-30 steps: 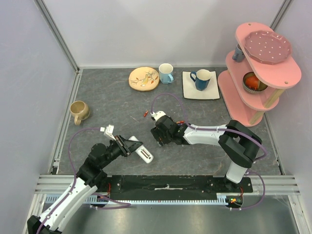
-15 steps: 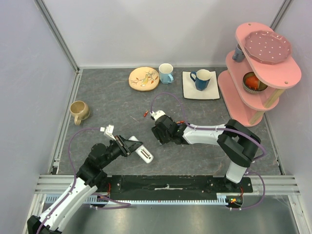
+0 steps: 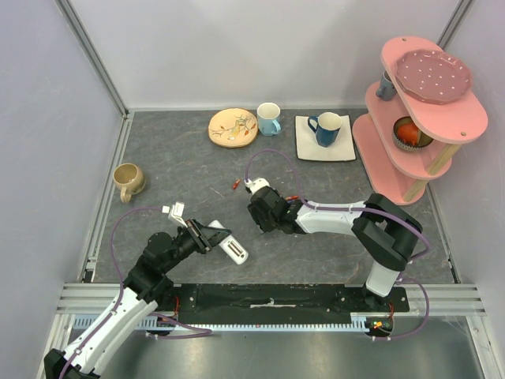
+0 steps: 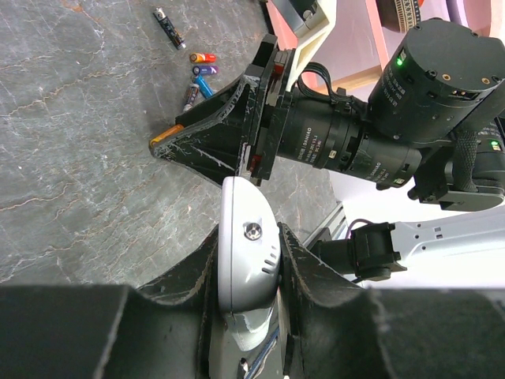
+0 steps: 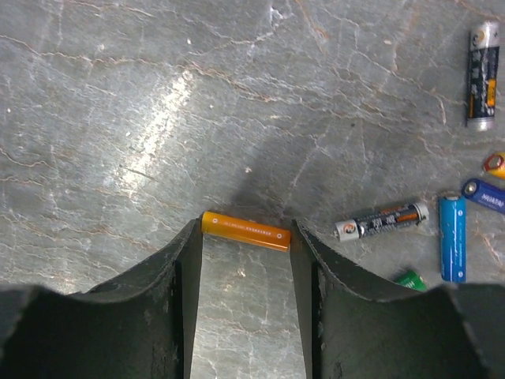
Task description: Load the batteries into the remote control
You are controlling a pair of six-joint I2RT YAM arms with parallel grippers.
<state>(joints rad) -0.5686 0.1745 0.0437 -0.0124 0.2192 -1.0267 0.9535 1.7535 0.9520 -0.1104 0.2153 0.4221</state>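
My right gripper (image 5: 245,264) sits low over the table (image 5: 118,118). Its jaws are drawn in to the length of an orange battery (image 5: 245,230) that lies crosswise between the fingertips. Each end seems to touch a pad, but I cannot tell whether the battery is off the surface. The left gripper (image 4: 249,253) is clamped on the remote control (image 4: 241,201), one finger on each long side. It holds the remote at front left, with the free end close to the right gripper's fingers.

The right wrist view gives me seven batteries. Beside the orange one there is a dark grey battery (image 5: 383,220), a blue battery (image 5: 452,237) and a green battery (image 5: 410,278) partly behind a finger. A second blue battery (image 5: 485,193) and a red-tipped battery (image 5: 495,163) are cut off by the frame edge, and a far grey battery (image 5: 481,75) lies apart. The left wrist view shows only six, because the green one is hidden there. From above, the arm covers nearly all of them.

Three mugs stand on the table: a tan mug (image 3: 128,180) at left, and a light blue mug (image 3: 269,118) and a dark blue mug (image 3: 325,129) at the back. The dark blue one stands on a white square plate (image 3: 306,148). I cannot make out what any mug contains. A round patterned plate (image 3: 233,127) lies beside the light blue mug. At right, the pink shelf (image 3: 461,118) carries a pink dotted plate (image 3: 432,75) on top. Its middle tier holds a small cup and a bowl (image 3: 406,144) with something orange in it.
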